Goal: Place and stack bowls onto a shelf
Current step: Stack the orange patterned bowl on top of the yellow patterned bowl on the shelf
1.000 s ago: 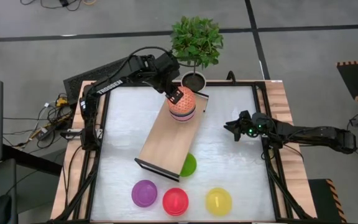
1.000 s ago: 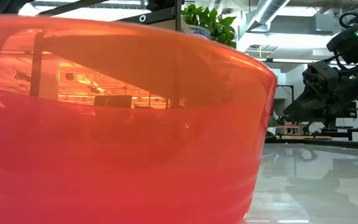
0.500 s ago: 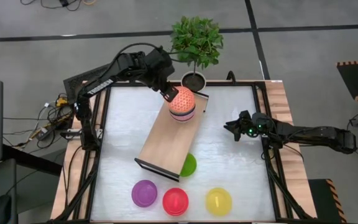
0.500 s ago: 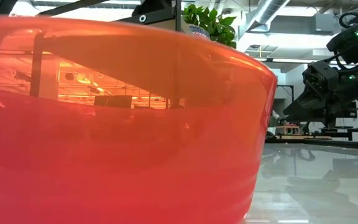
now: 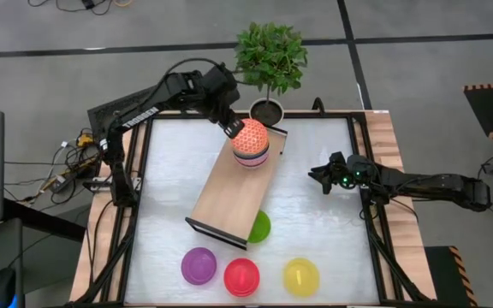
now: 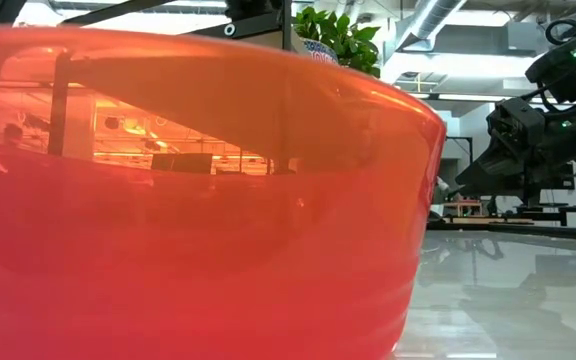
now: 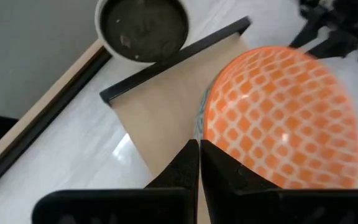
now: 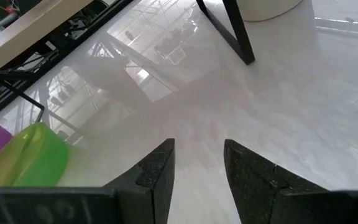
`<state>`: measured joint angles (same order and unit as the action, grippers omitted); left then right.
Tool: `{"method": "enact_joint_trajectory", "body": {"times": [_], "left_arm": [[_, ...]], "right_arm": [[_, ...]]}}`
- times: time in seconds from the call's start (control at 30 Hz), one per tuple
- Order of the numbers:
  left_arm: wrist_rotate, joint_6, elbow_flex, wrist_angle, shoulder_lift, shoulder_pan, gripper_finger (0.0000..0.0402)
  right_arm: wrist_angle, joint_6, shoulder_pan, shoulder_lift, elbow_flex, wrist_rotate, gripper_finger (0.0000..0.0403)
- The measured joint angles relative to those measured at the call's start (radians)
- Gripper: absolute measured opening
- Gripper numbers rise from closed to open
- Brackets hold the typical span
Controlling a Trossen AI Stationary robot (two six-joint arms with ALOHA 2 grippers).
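A red-white patterned bowl (image 5: 252, 137) lies right side up on top of a stack of bowls at the far end of the shelf (image 5: 228, 195), a light-wood board with a dark frame. My left gripper (image 5: 229, 127) is shut with nothing between its fingers, just off the far-left side of that bowl (image 7: 284, 118). A green bowl (image 5: 261, 227) sits half under the shelf's near right corner. Purple (image 5: 198, 265), red (image 5: 241, 276) and yellow (image 5: 300, 276) bowls stand in a row near the table's front edge. My right gripper (image 5: 319, 177) waits open at the right edge.
A white plant pot (image 5: 268, 109) with a leafy plant (image 5: 270, 56) stands just beyond the shelf's far end, close to my left gripper. The red bowl (image 6: 188, 200) fills most of the low view. Bare white tabletop (image 5: 323, 231) lies between the shelf and my right gripper.
My left gripper has drawn back from the top of the patterned bowl toward the table's far left and has shut. The bowl has stayed right side up on the stack.
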<state>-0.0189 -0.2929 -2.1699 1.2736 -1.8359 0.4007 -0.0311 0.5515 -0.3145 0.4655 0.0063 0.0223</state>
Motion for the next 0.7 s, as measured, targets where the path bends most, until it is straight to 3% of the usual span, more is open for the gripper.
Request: {"method": "enact_joint_trajectory", "body": {"times": [0.53,0.7], "left_arm": [[0.013,-0.008,0.062,-0.044,0.000,-0.002,0.0000],[0.012,-0.016,0.059,-0.053,0.000,-0.002,0.0000]], "right_arm": [[-0.009,0.037,0.000,0.000,0.003,-0.020,0.0164],[-0.108,0.041,0.000,-0.004,0.111,-0.077,0.0162]]}}
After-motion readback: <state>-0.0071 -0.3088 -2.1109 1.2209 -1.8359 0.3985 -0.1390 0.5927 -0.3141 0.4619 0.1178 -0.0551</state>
